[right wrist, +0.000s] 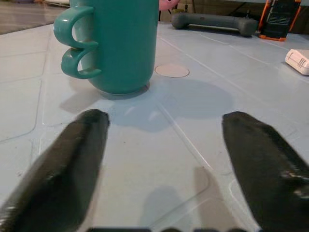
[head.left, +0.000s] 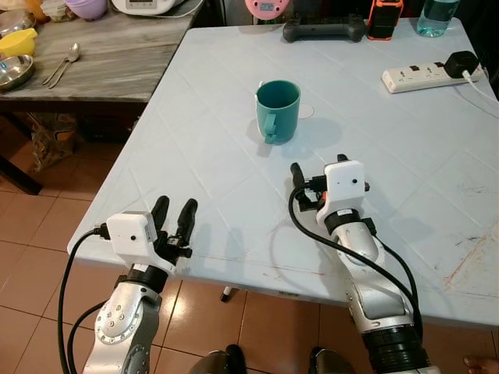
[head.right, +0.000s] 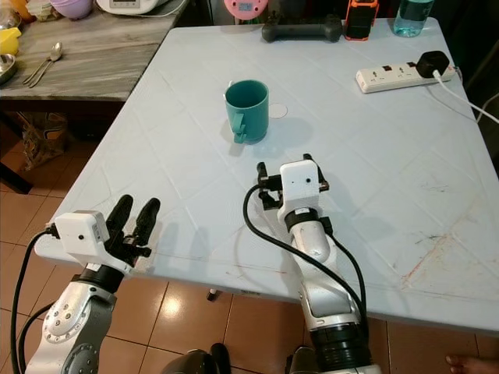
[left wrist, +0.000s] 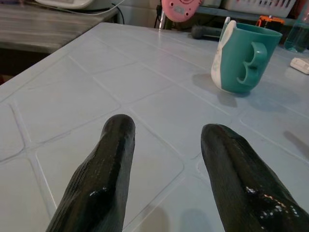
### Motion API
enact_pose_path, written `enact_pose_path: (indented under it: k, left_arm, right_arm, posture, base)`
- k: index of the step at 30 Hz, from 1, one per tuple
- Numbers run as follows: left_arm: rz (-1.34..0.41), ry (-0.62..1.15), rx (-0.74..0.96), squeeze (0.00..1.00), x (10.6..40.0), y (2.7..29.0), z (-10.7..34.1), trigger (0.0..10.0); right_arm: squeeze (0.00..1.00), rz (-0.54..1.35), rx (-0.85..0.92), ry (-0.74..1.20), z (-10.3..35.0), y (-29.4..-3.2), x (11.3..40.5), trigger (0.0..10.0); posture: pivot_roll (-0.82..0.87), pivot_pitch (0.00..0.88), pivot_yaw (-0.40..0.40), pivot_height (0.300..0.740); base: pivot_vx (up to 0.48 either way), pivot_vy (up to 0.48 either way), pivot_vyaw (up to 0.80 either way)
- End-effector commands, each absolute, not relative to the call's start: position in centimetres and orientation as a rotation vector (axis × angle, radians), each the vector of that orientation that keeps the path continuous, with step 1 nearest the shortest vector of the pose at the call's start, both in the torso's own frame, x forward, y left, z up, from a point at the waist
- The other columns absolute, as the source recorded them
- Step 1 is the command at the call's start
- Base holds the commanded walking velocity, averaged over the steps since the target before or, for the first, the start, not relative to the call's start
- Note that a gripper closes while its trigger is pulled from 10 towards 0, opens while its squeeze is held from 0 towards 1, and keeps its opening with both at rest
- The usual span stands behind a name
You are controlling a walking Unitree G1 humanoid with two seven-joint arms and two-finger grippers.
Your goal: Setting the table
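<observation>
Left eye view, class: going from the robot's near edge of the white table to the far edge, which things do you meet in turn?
Left claw → right claw → teal mug → white power strip → dark dumbbell

Mug (head.left: 277, 110): teal outside, teal inside. Table (head.left: 195, 148): pale blue-white, moulded diagonal grid; reddish scuffs at its right near corner. Power strip (head.left: 419, 75), beyond the mug: white, black plug (head.left: 461, 62). Side table (head.left: 109, 58), left of the table: grey wood grain. Floor (head.left: 35, 226): terracotta tiles.
</observation>
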State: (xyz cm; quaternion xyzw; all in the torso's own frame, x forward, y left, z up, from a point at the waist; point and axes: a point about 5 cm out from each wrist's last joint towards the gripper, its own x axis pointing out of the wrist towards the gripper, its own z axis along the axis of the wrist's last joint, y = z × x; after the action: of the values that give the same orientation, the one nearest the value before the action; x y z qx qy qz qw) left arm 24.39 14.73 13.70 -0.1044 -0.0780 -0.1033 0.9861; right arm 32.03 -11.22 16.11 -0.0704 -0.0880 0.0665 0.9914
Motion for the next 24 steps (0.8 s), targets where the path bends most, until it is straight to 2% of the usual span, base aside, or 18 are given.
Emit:
enact_pose_path:
  k: [1,2,3,4,5,6,7,8,18,19,20,21,24]
  left_arm:
    - [-0.188,-0.140,-0.193,0.00,24.4,15.3,13.4,0.0]
    - [-0.186,-0.128,-0.186,0.00,24.5,15.3,13.3,10.0]
    - [-0.173,-0.105,-0.179,0.00,24.7,15.3,13.0,10.0]
    - [-0.161,-0.100,-0.180,0.36,24.8,15.3,13.0,10.0]
    - [-0.152,-0.099,-0.182,0.36,24.9,15.3,13.0,10.0]
    - [-0.148,-0.106,-0.197,1.00,25.0,15.4,13.1,10.0]
    - [-0.148,-0.106,-0.197,1.00,25.0,15.4,13.1,10.0]
    - [-0.147,-0.108,-0.201,1.00,25.0,15.4,13.1,10.0]
    - [-0.144,-0.098,-0.193,1.00,25.1,15.4,12.9,10.0]
    - [-0.150,-0.082,-0.189,0.38,25.2,15.3,12.8,10.0]
    - [-0.153,-0.076,-0.192,0.38,25.2,15.2,12.7,10.0]
    - [-0.155,-0.073,-0.194,0.00,25.1,15.2,12.7,10.0]
    - [-0.161,-0.067,-0.192,0.00,25.0,15.2,12.6,10.0]
  right_arm:
    - [0.00,0.138,-0.134,-0.188,16.5,-11.0,31.8,0.0]
    - [0.00,0.139,-0.135,-0.186,16.5,-11.0,31.8,6.8]
    - [0.00,0.139,-0.138,-0.184,16.5,-11.0,31.8,10.0]
    - [0.00,0.139,-0.142,-0.183,16.6,-11.0,31.8,10.0]
    - [0.00,0.140,-0.144,-0.183,16.6,-11.0,31.9,10.0]
    - [0.00,0.140,-0.144,-0.183,16.7,-11.0,31.9,10.0]
    - [0.00,0.140,-0.144,-0.183,16.7,-11.0,31.9,10.0]
    - [1.00,0.143,-0.132,-0.186,16.7,-11.0,31.9,10.0]
    - [1.00,0.151,-0.132,-0.199,17.2,-10.6,31.9,10.0]
    - [0.83,0.152,-0.133,-0.202,17.3,-10.4,32.1,10.0]
    - [0.83,0.153,-0.132,-0.203,17.4,-10.3,32.1,10.0]
    - [0.00,0.154,-0.130,-0.208,17.6,-10.1,32.3,10.0]
    - [0.00,0.160,-0.121,-0.223,18.1,-9.3,32.7,10.0]
  posture:
    - [-0.13,0.179,0.134,0.740]
    - [-0.13,0.179,0.134,0.740]
    - [-0.13,0.176,0.132,0.740]
    - [-0.13,0.174,0.133,0.740]
    - [-0.13,0.174,0.133,0.740]
    - [-0.13,0.172,0.132,0.740]
    - [-0.13,0.172,0.132,0.740]
    - [-0.13,0.172,0.132,0.740]
    - [-0.14,0.171,0.134,0.740]
    - [-0.14,0.171,0.134,0.740]
    - [-0.14,0.171,0.134,0.740]
    - [-0.14,0.174,0.135,0.740]
    - [-0.13,0.181,0.142,0.740]
  base:
    - [0.000,0.000,0.00]
    - [0.000,0.000,0.00]
    - [0.000,0.000,0.00]
    - [0.000,0.000,0.00]
    - [0.000,0.000,0.00]
    - [0.000,0.000,0.00]
    - [0.000,0.000,0.00]
    - [0.000,0.000,0.00]
    - [0.000,0.000,0.00]
    - [0.000,0.000,0.00]
    - [0.000,0.000,0.00]
    - [0.000,0.000,0.00]
    - [0.000,0.000,0.00]
